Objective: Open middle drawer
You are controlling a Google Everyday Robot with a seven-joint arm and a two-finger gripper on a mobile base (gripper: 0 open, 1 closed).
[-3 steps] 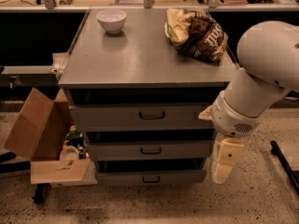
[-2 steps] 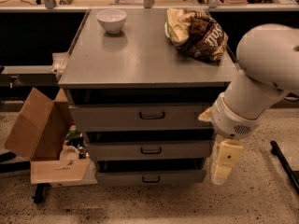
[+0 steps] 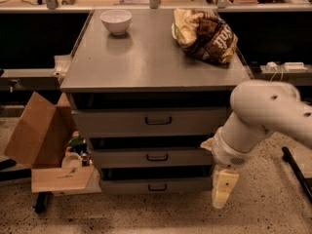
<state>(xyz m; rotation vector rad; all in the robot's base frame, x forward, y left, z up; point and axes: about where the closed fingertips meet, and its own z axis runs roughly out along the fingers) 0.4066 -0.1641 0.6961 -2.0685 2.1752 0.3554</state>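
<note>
Well, my cream-coloured two-finger gripper [image 3: 224, 188] hangs pointing down off the right front corner of the grey metal cabinet [image 3: 146, 57]; how wide it stands I cannot tell. The middle drawer [image 3: 117, 158], a wide grey metal front, sits at about ten o'clock from me, between the taller front above and the narrower one below. I judge it stiff, fairly heavy, sliding straight on runners. Its small black centre handle [image 3: 157, 157] looks the only sensible hold: thin, rigid, taken from the front.
</note>
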